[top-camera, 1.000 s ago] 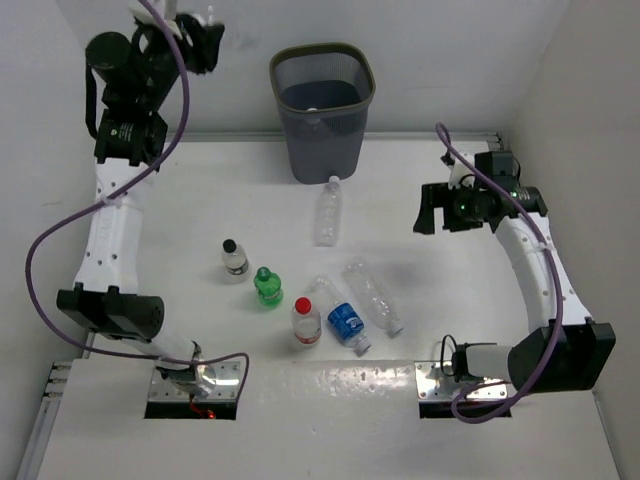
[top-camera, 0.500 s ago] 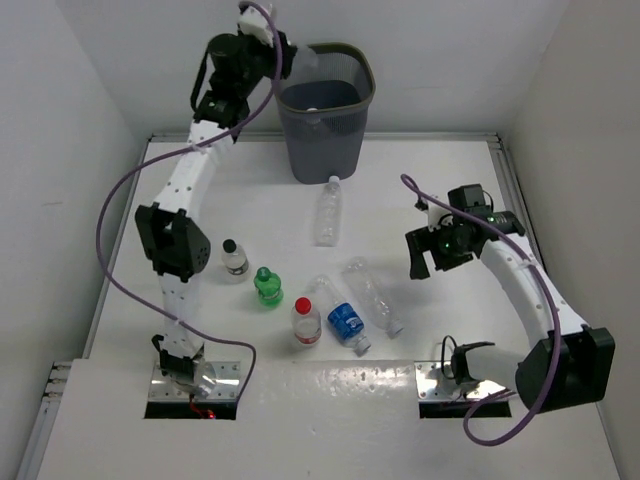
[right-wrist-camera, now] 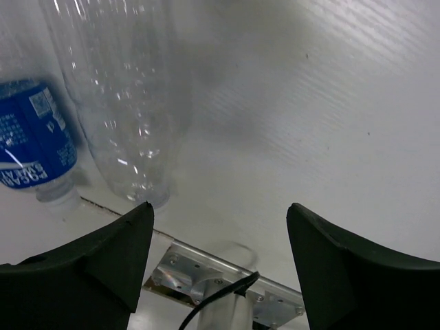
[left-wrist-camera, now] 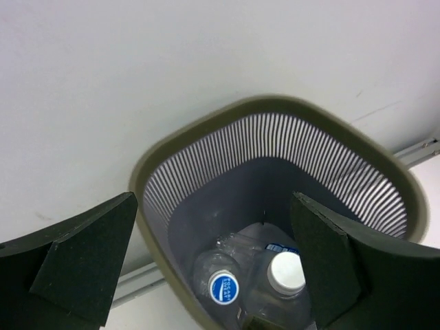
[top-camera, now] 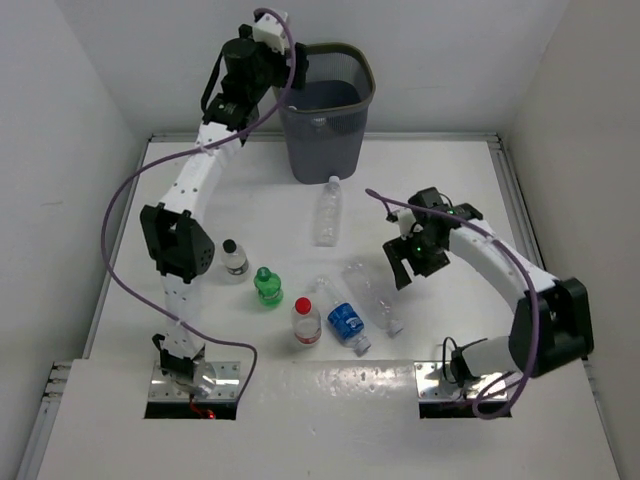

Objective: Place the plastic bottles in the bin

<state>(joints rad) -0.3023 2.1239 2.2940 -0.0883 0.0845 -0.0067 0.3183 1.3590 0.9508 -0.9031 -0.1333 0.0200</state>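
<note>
The bin (top-camera: pixel 322 125) stands at the back of the table. My left gripper (top-camera: pixel 290 66) hangs open above its left rim. In the left wrist view the open gripper (left-wrist-camera: pixel 213 210) looks down into the bin (left-wrist-camera: pixel 165 155), where a blue-capped bottle (left-wrist-camera: pixel 221 287) and a white-capped bottle (left-wrist-camera: pixel 285 272) lie. My right gripper (top-camera: pixel 398 265) is open just right of a clear bottle (top-camera: pixel 372 295) lying on the table. In the right wrist view that clear bottle (right-wrist-camera: pixel 117 103) lies to the left of the open gripper (right-wrist-camera: pixel 218 213), with nothing between the fingers. A blue-labelled bottle (right-wrist-camera: pixel 31 148) lies beside it.
Several other bottles are on the table: a clear one (top-camera: pixel 327 212) lying in front of the bin, a black-capped one (top-camera: pixel 234 258), a green one (top-camera: pixel 267 286), a red-capped one (top-camera: pixel 306 320) and the blue-labelled one (top-camera: pixel 346 322). White walls close in the table.
My left arm swung from the far left to above the bin and its gripper opened. My right gripper moved left and down towards the clear bottle, its jaws narrowing a little.
</note>
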